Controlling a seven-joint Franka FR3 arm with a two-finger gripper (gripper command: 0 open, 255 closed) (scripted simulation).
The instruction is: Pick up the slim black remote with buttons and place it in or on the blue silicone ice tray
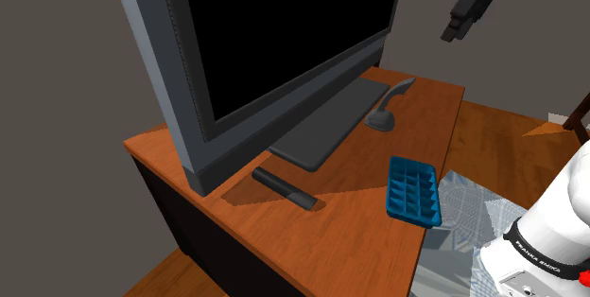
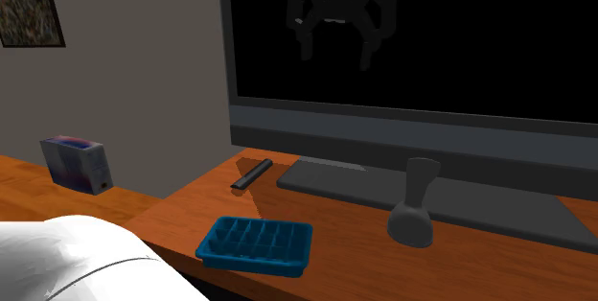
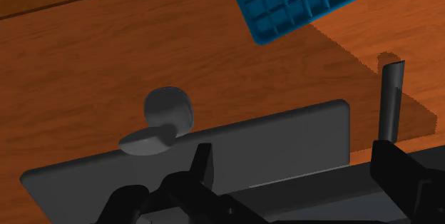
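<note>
The slim black remote [image 1: 284,187] lies flat on the wooden table [image 1: 350,219], just in front of the TV's corner; it also shows as remote [image 2: 252,173] and remote [image 3: 390,98]. The blue ice tray [image 1: 413,189] rests near the table's front edge, empty, apart from the remote; I see it as tray [image 2: 256,243] and tray [image 3: 299,1]. My gripper [image 1: 458,25] hangs high above the table, open and holding nothing, seen against the dark screen as gripper [image 2: 337,52]. In the wrist view the gripper [image 3: 296,151] hovers over the TV's base, fingers [image 3: 203,164] wide apart.
A large TV [image 1: 274,30] on a flat dark base [image 1: 326,125] takes up the table's back. A grey vase [image 1: 389,106] stands beside the base. A grey box [image 2: 75,163] sits on a lower surface, and part of my white arm shows below it.
</note>
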